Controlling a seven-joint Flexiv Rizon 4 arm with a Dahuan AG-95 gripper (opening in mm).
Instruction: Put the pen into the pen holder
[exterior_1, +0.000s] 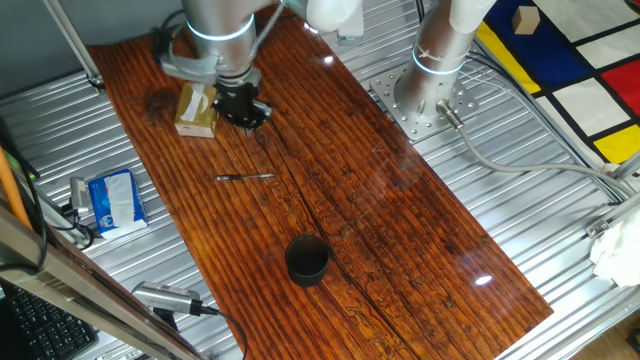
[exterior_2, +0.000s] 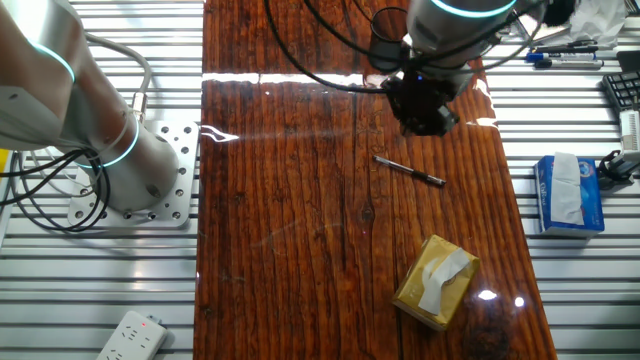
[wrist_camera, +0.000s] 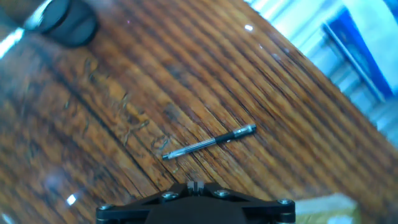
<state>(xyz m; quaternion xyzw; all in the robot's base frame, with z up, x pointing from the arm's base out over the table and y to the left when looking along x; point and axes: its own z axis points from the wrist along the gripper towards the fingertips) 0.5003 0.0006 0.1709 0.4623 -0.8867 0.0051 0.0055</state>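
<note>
Fingers (exterior_1: 243, 112) hang above the surface (exterior_1: 400, 230), whether clenched or released I cannot tell. I see the pen (exterior_1: 246, 177) lying mid-surface, the pen holder (exterior_1: 307, 259) well apart near one end.

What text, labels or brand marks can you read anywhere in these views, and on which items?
No text can be read in any view.
Blue packet: its white patch shows no print that I can make out.
Yellowish box: only pale tape, no print visible.
Pen and pen holder: no markings visible.
</note>
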